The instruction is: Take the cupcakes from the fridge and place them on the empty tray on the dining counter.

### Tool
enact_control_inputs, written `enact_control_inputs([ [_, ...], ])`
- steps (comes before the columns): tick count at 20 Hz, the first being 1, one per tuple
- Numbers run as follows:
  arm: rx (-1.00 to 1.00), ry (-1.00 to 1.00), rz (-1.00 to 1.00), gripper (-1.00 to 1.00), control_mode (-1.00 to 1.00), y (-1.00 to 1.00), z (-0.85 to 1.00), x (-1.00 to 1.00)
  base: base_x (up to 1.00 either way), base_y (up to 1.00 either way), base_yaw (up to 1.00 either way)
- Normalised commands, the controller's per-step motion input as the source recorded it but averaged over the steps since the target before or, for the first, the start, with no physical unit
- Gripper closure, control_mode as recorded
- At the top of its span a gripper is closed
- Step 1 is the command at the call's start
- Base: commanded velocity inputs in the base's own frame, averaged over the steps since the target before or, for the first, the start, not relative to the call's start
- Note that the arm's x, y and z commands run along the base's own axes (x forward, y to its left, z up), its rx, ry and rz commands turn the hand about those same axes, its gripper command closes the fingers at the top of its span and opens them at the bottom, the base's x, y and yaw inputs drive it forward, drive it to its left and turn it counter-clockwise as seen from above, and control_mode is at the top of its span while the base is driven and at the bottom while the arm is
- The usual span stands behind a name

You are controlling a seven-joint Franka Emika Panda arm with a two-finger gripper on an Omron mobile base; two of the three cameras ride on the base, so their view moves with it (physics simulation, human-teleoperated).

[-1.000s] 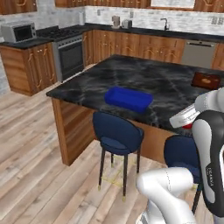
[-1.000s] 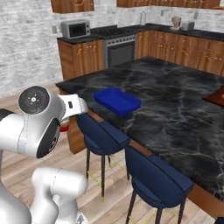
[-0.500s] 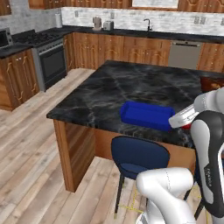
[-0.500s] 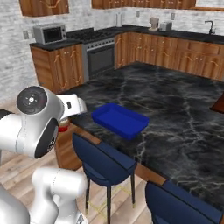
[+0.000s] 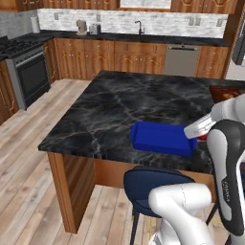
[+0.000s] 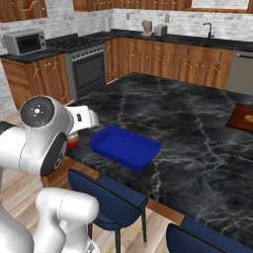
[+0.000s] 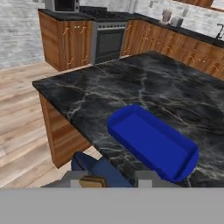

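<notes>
The blue tray [image 5: 162, 139] [image 6: 126, 147] [image 7: 151, 140] lies empty near the front edge of the dining counter [image 5: 119, 105] [image 6: 197, 123] [image 7: 131, 83]. My gripper [image 5: 203, 136] [image 6: 73, 141] [image 7: 113, 178] hangs off that front edge, just beside the tray's end, mostly hidden behind my own arm. A small red and pale cupcake [image 6: 72, 142] [image 5: 204, 138] shows under the hand, and the gripper is shut on it. In the hand view the tray is straight ahead and a little to the right. The fridge just shows at the far right of the left base view.
Two dark blue stools [image 6: 108, 195] [image 5: 158, 184] stand at the counter's front, under my arm. A reddish wooden board [image 6: 244, 117] [image 5: 225, 91] lies at the counter's far right. A stove [image 6: 89, 69] and a wall counter with a sink line the back.
The whole picture has shifted, so the base has driven along the counter. The tray now sits closer to my hand. The hand keeps its pose and its grip.
</notes>
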Motion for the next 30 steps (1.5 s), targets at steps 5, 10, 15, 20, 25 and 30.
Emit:
enact_control_inputs([
  [5, 0.00, -0.37, -0.27, 1.00, -1.00, 0.17, -0.45, 1.00, 0.00, 0.00, 0.00],
  [10, 0.01, -0.24, -0.23, 1.00, -1.00, 0.02, -0.46, 1.00, 0.00, 0.00, 0.00],
  [15, 0.04, 0.04, -0.17, 1.00, -1.00, -0.05, -0.06, 1.00, 0.00, 0.00, 0.00],
  [20, 0.03, 0.11, -0.12, 1.00, -1.00, -0.20, -0.15, 1.00, 0.00, 0.00, 0.00],
  [25, 0.00, 0.06, -0.12, 1.00, -1.00, 0.00, -0.63, 1.00, 0.00, 0.00, 0.00],
  [30, 0.00, 0.09, -0.13, 1.00, -1.00, 0.00, -0.62, 0.87, 0.00, 0.00, 0.00],
])
